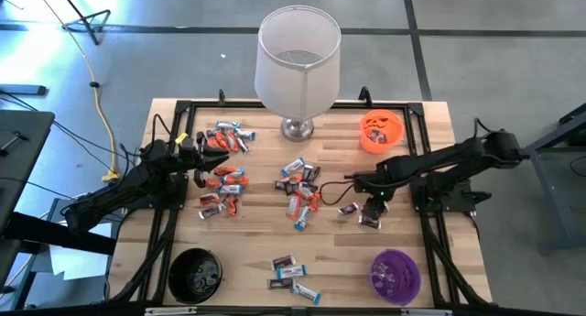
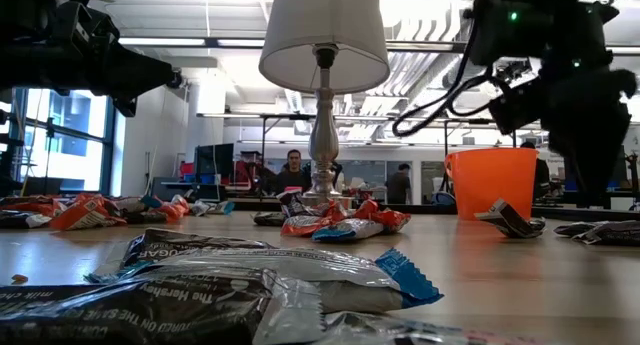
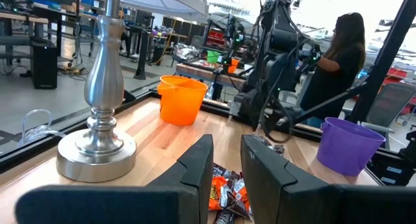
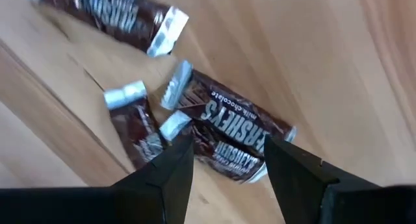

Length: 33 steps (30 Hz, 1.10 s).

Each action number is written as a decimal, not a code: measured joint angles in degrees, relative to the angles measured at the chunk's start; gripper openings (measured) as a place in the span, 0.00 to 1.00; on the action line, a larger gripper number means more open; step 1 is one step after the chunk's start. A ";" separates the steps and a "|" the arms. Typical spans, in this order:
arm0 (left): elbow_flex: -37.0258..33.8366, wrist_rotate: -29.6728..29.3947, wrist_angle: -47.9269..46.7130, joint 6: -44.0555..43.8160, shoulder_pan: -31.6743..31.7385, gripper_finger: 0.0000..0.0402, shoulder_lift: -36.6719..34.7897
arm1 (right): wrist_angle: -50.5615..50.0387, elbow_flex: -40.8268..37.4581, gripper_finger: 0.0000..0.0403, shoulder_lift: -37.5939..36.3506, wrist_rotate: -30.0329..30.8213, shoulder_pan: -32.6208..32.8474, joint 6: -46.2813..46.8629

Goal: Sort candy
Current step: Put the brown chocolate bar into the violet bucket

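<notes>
A: Candy (image 1: 300,190) lies scattered mid-desk; where's the right claw (image 4: 224,160)?

B: Poised over a small cluster of dark brown Hershey's bars (image 4: 234,130) on the wooden desk (image 1: 430,261), its fingers spread astride one bar, not yet pinching.

A: So a pick is in hand?

B: I'd judge so. Next it needs to drop, squeeze the wrapper, then carry it to a bowl, perhaps the purple bowl (image 1: 395,276) nearby.

A: And the left claw (image 3: 226,165)?

B: Narrowly parted, empty, above the orange-red pile (image 1: 224,183).
</notes>
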 joint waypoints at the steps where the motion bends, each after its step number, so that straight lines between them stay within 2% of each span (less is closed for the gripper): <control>1: -0.01 0.00 -0.01 0.00 0.01 0.16 -0.01 | 0.02 0.00 0.45 0.87 0.00 -0.01 -2.21; 6: 0.00 0.00 0.01 0.00 0.01 0.16 -0.01 | -0.08 0.01 0.45 5.31 0.16 -0.02 -10.48; 13: -0.01 0.00 -0.01 0.00 0.01 0.16 0.00 | 0.26 0.27 0.45 8.99 4.02 0.02 -16.35; 17: 0.00 0.00 0.01 0.00 0.01 0.16 -0.01 | 2.00 0.11 0.45 9.71 7.67 -0.04 -17.18; 22: 0.00 0.00 0.01 0.00 0.01 0.16 -0.01 | 4.32 0.10 0.44 9.65 8.66 -0.07 -14.34; 26: -0.01 0.00 0.00 0.00 0.00 0.16 -0.01 | 4.40 0.10 0.34 9.65 7.34 -0.07 -10.90; 33: -0.01 0.00 -0.01 0.00 0.02 0.16 0.00 | 3.92 0.13 0.05 9.59 5.26 -0.07 -7.11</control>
